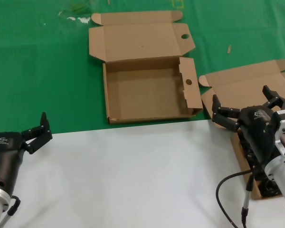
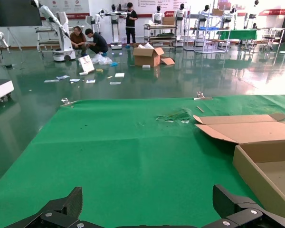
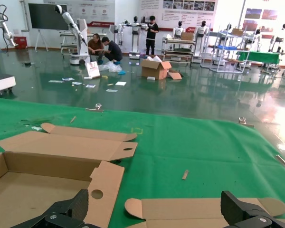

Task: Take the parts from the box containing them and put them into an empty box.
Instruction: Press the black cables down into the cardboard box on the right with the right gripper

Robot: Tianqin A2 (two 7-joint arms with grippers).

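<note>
Hovering right gripper (image 1: 247, 107), jaws spread

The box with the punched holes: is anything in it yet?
Empty. The box with the punched holes lies open, its lid folded back, and the head view shows only bare cardboard floor inside.

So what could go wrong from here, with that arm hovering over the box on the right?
The right gripper hangs open above the box with the cables, and the arm hides most of the black cables, so it may grab badly. A cable could snag on the box wall when lifted. On the way to the empty box, its upright side flap might get knocked. The left gripper waits, open, at the white table's left.
</note>
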